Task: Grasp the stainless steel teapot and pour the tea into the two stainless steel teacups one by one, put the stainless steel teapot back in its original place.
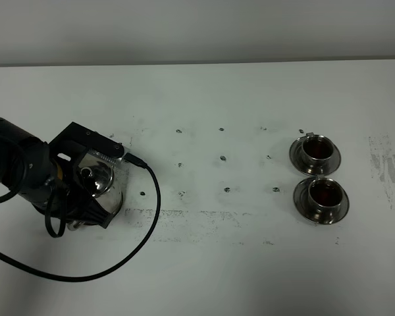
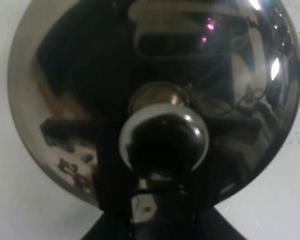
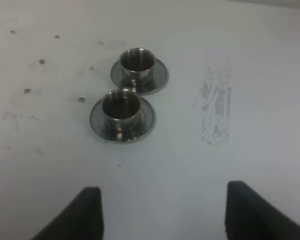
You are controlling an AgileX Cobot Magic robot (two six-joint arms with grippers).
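The teapot (image 1: 97, 187) stands on the white table (image 1: 217, 263) at the left, well apart from the two cups. The left gripper (image 1: 92, 197) sits right over it, its jaws closed on the teapot near the lid; in the left wrist view the domed lid and its knob (image 2: 162, 137) fill the picture, so the fingertips themselves are hidden. A black cable (image 1: 138, 243) loops across the table beside the arm. On the right, the far cup (image 1: 315, 150) and the near cup (image 1: 322, 196) each stand on a saucer, just beside one another, and both hold reddish-brown tea (image 1: 323, 193). The right gripper (image 3: 162, 210) hangs above bare table short of the cups, its fingers (image 3: 87, 210) spread wide and holding nothing.
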